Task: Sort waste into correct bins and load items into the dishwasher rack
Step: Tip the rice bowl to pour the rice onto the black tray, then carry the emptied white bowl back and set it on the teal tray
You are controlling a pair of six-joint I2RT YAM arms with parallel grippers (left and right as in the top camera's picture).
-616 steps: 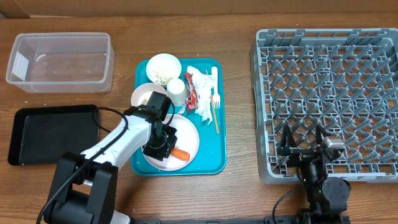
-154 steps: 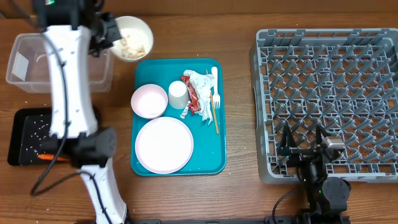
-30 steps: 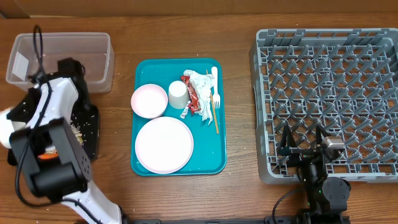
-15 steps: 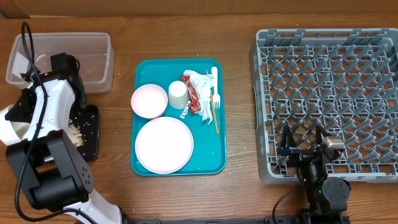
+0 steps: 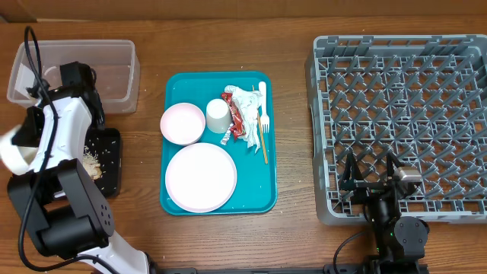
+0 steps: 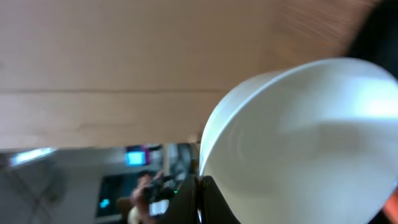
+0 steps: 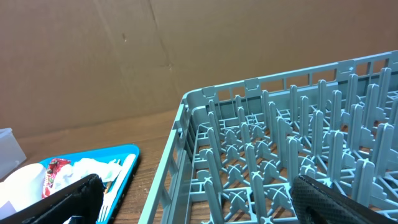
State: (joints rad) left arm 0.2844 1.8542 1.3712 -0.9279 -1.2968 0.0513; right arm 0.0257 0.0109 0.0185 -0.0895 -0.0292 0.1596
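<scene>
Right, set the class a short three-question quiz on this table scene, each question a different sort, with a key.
1. True or false: the large plate lies on the teal tray.
2. The left fingers grip: A a white bowl, B the cup, C the fork.
3. Fill in: the food scraps lie in the ___ tray.
Key: 1 true; 2 A; 3 black tray.

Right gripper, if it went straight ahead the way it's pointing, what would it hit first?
Probably the dishwasher rack: the open right gripper points into its upright pegs, nothing between them in the wrist view, though depth is unclear.
</scene>
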